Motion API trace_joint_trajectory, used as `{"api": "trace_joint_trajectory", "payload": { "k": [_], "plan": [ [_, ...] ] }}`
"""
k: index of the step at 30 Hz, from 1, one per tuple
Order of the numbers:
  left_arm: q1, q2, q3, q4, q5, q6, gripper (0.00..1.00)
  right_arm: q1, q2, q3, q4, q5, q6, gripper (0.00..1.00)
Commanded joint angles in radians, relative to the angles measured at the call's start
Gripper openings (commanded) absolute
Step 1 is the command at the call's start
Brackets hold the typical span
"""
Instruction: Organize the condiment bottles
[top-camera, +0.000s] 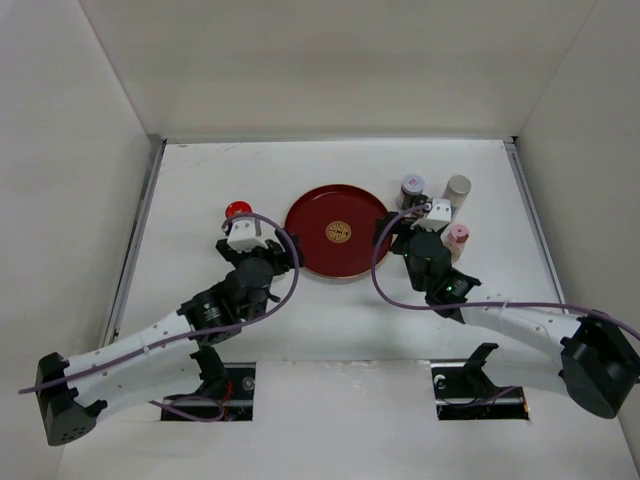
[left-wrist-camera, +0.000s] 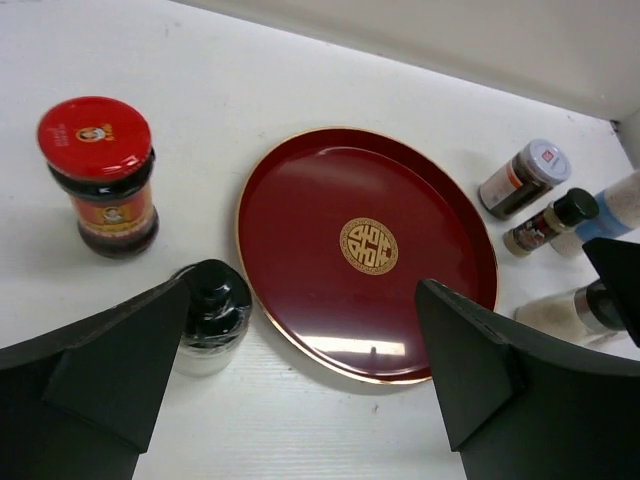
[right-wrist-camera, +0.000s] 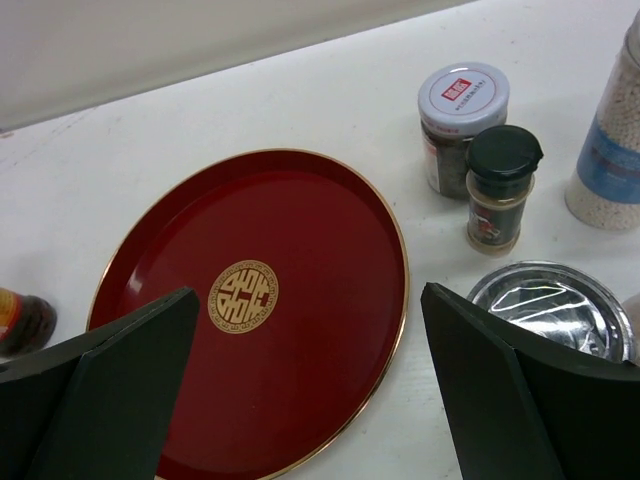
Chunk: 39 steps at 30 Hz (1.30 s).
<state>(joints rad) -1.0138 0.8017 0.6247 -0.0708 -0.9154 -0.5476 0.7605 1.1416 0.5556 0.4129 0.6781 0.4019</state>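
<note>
The condiment bottles stand on either side of a round red tray (top-camera: 338, 230). A red-capped jar (left-wrist-camera: 103, 170) and a black-capped bottle (left-wrist-camera: 210, 310) are on its left. On its right are a grey-capped jar (right-wrist-camera: 462, 125), a small black-capped shaker (right-wrist-camera: 500, 185), a tall clear bottle with a blue label (right-wrist-camera: 610, 150), a silver-capped one (right-wrist-camera: 555, 305) and a pink-capped one (top-camera: 458, 235). My left gripper (left-wrist-camera: 300, 330) hangs open over the tray's left rim, the black-capped bottle beside its left finger. My right gripper (right-wrist-camera: 310, 330) is open over the tray's right rim, holding nothing.
The tray (left-wrist-camera: 365, 250) holds nothing. White walls enclose the table on the left, back and right. The red-capped jar (top-camera: 237, 209) stands just beyond my left gripper (top-camera: 265, 250); the right-hand bottles crowd close around my right gripper (top-camera: 405, 228).
</note>
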Motion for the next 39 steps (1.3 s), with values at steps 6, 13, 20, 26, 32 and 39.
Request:
{"api": "trace_joint_trajectory", "payload": {
  "k": [6,13,20,26,32,39],
  "plan": [
    [0.137,-0.026,0.073,-0.046,-0.115,0.055,1.0,0.006,0.006,-0.006,0.09,-0.08,0.026,1.0],
    [0.344,0.066,0.128,0.006,-0.032,0.15,0.98,0.006,-0.022,-0.016,0.101,-0.161,0.028,0.24],
    [0.521,0.255,0.239,-0.021,0.138,0.158,0.75,0.006,0.0,0.0,0.09,-0.181,0.026,0.54],
    [0.58,0.468,0.306,-0.037,0.213,0.16,0.87,0.007,0.02,0.004,0.102,-0.213,0.026,0.87],
    [0.625,0.55,0.299,0.002,0.236,0.13,0.87,0.009,0.041,0.01,0.104,-0.235,0.025,0.9],
    [0.674,0.643,0.283,0.045,0.306,0.114,0.85,0.009,0.055,0.013,0.106,-0.238,0.025,0.92]
  ]
}}
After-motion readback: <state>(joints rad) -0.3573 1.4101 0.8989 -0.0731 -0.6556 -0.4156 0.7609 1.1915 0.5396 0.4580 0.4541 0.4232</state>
